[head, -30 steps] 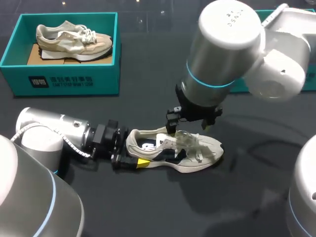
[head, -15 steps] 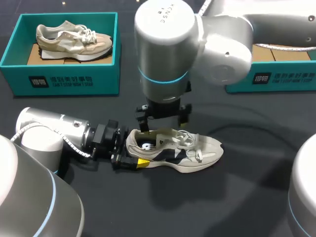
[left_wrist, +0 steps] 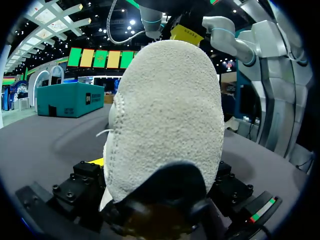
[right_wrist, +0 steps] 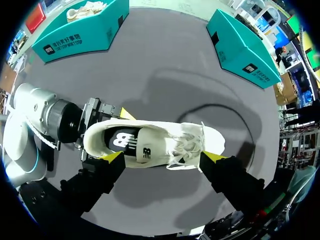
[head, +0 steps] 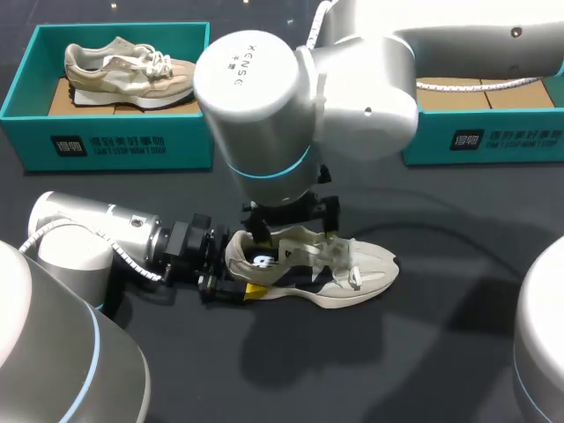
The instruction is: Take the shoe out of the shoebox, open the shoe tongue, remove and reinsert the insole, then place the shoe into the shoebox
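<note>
From above, a cream sneaker (head: 339, 264) lies on its sole on the dark surface (head: 423, 352), well apart from both boxes. The left claw (head: 231, 280) clamps its heel. The right claw (head: 291, 227) hangs over the shoe's opening. A teal shoebox (head: 123, 141) holds a second sneaker (head: 123, 70); another teal shoebox (head: 493, 137) stands opposite.

At the left wrist, the sneaker's heel (left_wrist: 170, 110) fills the space between the left claw's (left_wrist: 160, 192) fingers, pressed from both sides.

At the right wrist, the right claw (right_wrist: 164, 157) is spread wide and holds nothing, above the sneaker (right_wrist: 165, 142), whose heel sits in the left claw (right_wrist: 92, 130).
</note>
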`<state>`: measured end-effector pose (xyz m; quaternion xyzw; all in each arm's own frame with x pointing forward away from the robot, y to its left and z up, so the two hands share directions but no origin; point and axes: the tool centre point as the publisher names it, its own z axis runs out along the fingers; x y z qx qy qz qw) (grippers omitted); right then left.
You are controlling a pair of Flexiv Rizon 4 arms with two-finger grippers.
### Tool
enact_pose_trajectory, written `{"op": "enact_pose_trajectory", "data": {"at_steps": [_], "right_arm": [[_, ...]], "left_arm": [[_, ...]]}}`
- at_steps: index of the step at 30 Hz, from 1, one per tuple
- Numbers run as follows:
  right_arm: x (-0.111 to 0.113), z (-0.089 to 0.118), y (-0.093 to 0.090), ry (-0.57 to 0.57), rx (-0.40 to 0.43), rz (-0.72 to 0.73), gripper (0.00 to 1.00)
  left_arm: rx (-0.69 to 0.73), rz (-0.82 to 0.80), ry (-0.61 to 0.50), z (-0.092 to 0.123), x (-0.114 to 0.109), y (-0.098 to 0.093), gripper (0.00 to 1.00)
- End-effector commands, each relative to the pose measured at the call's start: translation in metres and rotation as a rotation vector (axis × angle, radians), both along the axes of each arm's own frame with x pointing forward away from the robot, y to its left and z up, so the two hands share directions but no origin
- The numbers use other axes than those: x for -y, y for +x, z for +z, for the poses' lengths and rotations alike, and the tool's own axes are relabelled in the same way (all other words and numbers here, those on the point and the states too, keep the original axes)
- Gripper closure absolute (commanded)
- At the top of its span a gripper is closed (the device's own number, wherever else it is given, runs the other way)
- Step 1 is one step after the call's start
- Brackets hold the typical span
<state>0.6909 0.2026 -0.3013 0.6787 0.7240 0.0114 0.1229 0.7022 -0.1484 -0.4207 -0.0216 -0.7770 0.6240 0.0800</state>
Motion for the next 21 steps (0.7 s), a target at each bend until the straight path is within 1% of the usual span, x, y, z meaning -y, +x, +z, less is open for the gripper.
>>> {"op": "enact_pose_trajectory", "data": {"at_steps": [1, 13, 21], "right_arm": [[-0.002, -0.012, -0.001, 0.007, 0.007, -0.024, 0.0], [-0.007, -0.032, 0.006, -0.039, -0.003, -0.039, 0.0], [-0.018, -0.04, 0.006, -0.119, -0.006, -0.04, 0.0]], "left_arm": [[0.0, -0.001, 0.001, -0.002, 0.002, 0.003, 1.0], [0.0, -0.001, 0.001, -0.002, 0.002, 0.003, 1.0], [0.0, -0.001, 0.001, -0.002, 0.002, 0.003, 1.0]]}}
